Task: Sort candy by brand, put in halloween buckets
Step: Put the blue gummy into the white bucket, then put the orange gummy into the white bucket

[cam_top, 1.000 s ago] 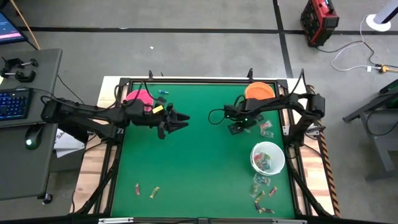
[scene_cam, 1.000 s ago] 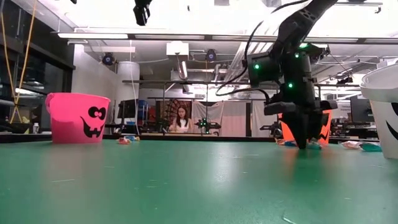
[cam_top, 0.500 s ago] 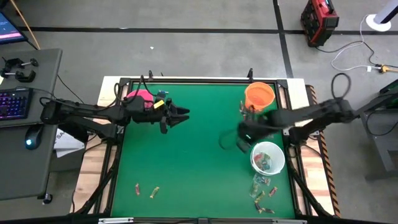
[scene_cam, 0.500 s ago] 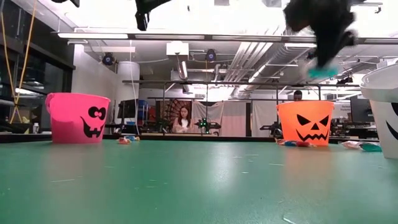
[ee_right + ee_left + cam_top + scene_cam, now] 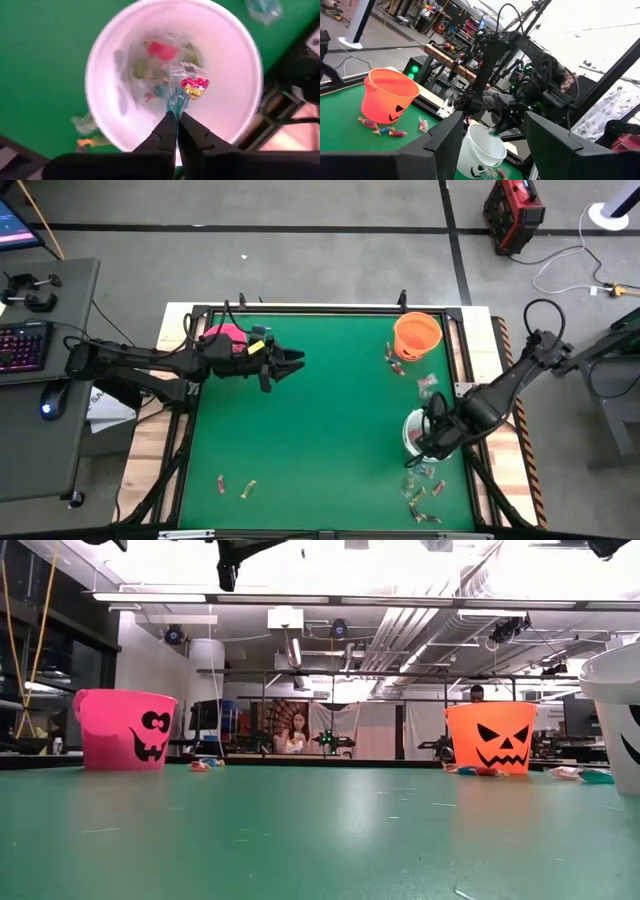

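My right gripper [image 5: 175, 117] points straight down over the white bucket [image 5: 235, 45], shut on a clear-wrapped sweet [image 5: 190, 85] with a red and yellow label. Several sweets lie in that bucket [image 5: 411, 428]. My left gripper [image 5: 290, 363] hovers open and level beside the pink bucket [image 5: 225, 337], with nothing between its fingers. The orange bucket [image 5: 417, 333] stands at the far right with loose candy [image 5: 395, 360] at its foot. More candy lies in front of the white bucket [image 5: 420, 490] and at the near left [image 5: 235, 485]. My right gripper pinches one end of the sweet's clear wrapper [image 5: 176, 106] between its two fingertips, coming from above and pointing down. The sweet hangs below the fingers, lifted clear, over the opening of the white bucket.
Clear-wrapped sweets [image 5: 428, 385] lie between the orange and white buckets. The green mat's middle [image 5: 320, 430] is bare. A black frame [image 5: 330, 308] edges the table. A person sits far behind the table in the low view [image 5: 293, 730].
My right gripper has risen from the table beside the orange bucket with a sweet and swung toward the table's near edge, ending above the white bucket. The left arm has shifted slightly.
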Motion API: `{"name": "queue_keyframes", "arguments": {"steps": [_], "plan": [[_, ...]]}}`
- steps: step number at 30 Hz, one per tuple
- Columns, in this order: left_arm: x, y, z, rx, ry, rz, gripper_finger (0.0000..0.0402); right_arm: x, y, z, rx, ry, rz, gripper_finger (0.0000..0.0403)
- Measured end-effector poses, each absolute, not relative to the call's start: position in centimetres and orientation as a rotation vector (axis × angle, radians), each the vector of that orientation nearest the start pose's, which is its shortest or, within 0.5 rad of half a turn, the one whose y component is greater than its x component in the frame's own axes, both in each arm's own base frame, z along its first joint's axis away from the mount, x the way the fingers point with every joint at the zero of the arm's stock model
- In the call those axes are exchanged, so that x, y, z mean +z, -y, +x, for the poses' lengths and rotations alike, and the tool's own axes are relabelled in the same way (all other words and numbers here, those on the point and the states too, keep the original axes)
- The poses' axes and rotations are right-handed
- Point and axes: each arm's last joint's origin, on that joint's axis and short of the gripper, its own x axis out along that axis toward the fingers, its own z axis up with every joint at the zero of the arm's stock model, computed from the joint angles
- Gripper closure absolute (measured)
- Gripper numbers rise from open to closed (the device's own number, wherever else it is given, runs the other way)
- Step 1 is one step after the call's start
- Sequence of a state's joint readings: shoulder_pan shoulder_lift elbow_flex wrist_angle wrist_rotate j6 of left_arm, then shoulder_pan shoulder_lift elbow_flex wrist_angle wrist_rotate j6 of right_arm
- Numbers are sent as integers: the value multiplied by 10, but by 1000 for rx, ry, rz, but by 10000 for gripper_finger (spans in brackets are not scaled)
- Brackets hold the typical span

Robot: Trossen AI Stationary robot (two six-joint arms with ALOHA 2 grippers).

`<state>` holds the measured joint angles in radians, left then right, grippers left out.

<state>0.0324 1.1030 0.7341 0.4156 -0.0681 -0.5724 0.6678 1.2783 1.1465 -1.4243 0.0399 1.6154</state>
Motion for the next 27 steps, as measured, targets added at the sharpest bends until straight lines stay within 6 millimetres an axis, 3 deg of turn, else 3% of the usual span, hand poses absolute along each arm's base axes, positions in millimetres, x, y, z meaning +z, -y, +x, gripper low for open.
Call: {"name": "queue_keyframes", "arguments": {"steps": [6, 12, 17, 23, 27], "plan": [[311, -10, 247, 84, 73, -565, 204, 286, -113, 161, -769, -1383, 757, 367], [311, -10, 247, 79, 72, -564, 204, 287, -109, 168, -684, -1455, 785, 255], [312, -9, 247, 28, 60, -611, 204, 314, -103, 178, -628, -1386, 857, 179], [312, -9, 247, -65, 31, -635, 204, 357, -75, 188, -808, -1004, 877, 169], [312, -9, 247, -64, 33, -586, 204, 357, -46, 189, -956, -1015, 899, 174]]}}
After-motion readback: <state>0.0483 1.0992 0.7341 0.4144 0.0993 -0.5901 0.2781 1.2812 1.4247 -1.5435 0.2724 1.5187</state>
